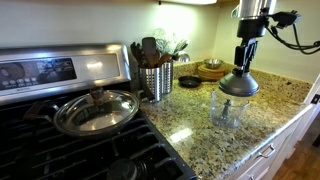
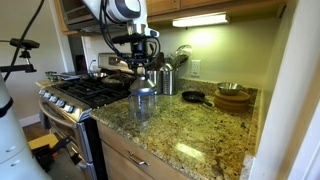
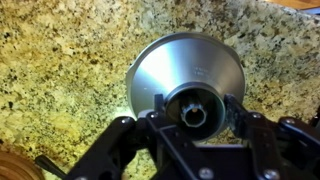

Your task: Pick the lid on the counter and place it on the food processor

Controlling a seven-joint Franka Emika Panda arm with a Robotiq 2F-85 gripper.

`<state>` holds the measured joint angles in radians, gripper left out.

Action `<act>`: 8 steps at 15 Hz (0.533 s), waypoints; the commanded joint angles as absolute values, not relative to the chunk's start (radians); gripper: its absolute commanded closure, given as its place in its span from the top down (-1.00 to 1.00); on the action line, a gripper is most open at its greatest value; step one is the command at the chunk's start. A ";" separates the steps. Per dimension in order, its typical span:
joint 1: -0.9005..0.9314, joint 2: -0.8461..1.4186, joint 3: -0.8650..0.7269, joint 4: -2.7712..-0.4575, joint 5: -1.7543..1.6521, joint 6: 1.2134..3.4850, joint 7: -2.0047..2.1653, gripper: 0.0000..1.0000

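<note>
one long speckled granite counter fills both exterior views, running from a black gas stove towards the wall. on the stove sits a steel frying pan under a glass lid. just beside the stove, on the counter, stands a shiny utensil canister full of tools. farther back lie wooden bowls and a small black dish. the arm hangs from above, near the counter's front edge. below it stands the food processor, a small clear jar, upright on the granite and well apart from the canister. the lid, a silvery-grey dome, sits level right over the jar's mouth, its rim at the jar's top. whether it is seated or just above the rim cannot be told. the gripper is clamped on the lid from above. in the wrist view the lid spreads out below and hides the jar. the two dark fingers press in on either side of its small knob, with granite all round.
</note>
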<state>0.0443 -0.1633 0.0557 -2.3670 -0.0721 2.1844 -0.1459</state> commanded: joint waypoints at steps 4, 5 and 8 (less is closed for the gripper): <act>0.063 -0.136 0.061 -2.370 -0.069 2.194 -0.158 -0.29; 0.064 -0.130 0.062 -2.370 -0.066 2.195 -0.159 -0.29; 0.069 -0.121 0.062 -2.379 -0.054 2.234 -0.187 -0.29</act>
